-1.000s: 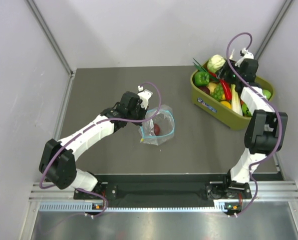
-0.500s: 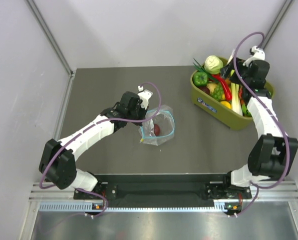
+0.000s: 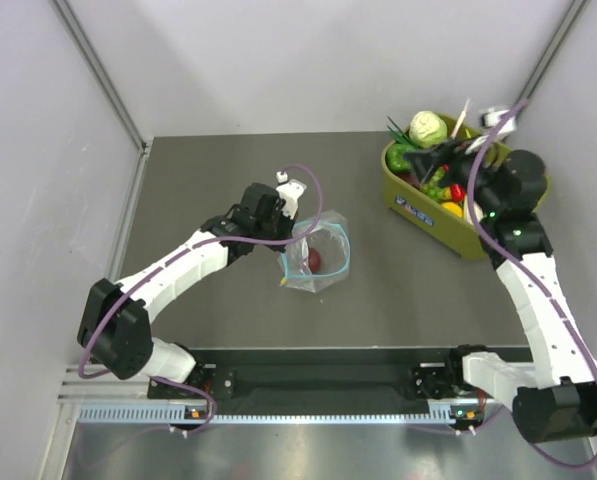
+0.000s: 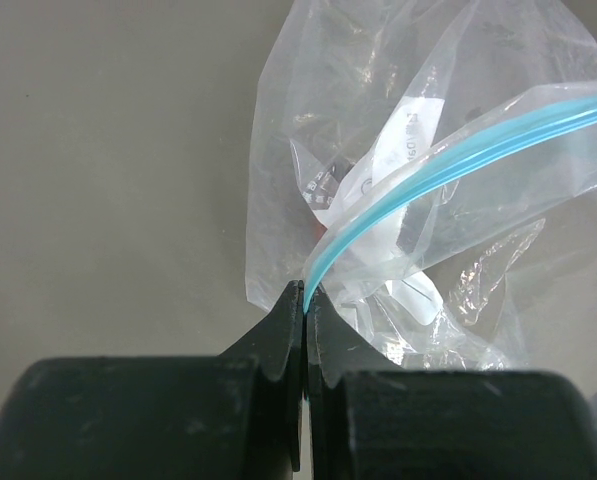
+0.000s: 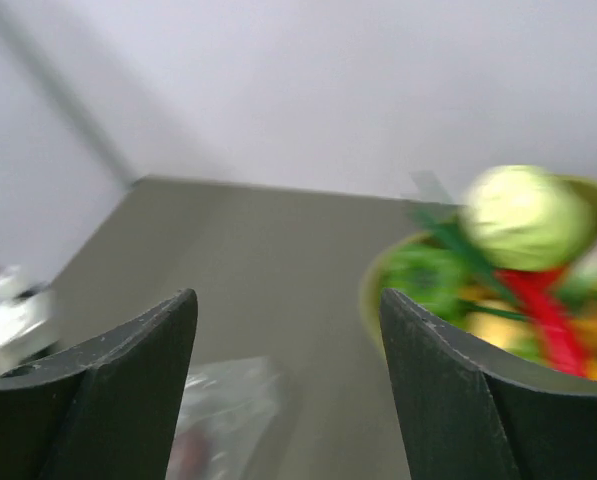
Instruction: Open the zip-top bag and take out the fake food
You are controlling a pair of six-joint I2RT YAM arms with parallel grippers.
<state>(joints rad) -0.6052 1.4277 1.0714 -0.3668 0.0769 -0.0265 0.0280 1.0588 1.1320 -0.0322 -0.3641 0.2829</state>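
Left claw (image 4: pixel 305 297) clenches the zip-top bag (image 3: pixel 316 262) on the grey table (image 3: pixel 228 170) amid pale walls (image 3: pixel 308 60), while the right claw (image 5: pixel 286 305), blurred, seems spread.

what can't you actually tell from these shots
Red thing inside the bag: too small from the top; in the left wrist view crinkled plastic and a white label hide it.
Tub contents: smeared by blur in the right wrist view; right arm covers part of it from the top.

open table (image 3: pixel 208 170) between zip-top bag (image 3: pixel 323 262) and tub (image 3: pixel 430 217), walls (image 3: pixel 38 150) flanking
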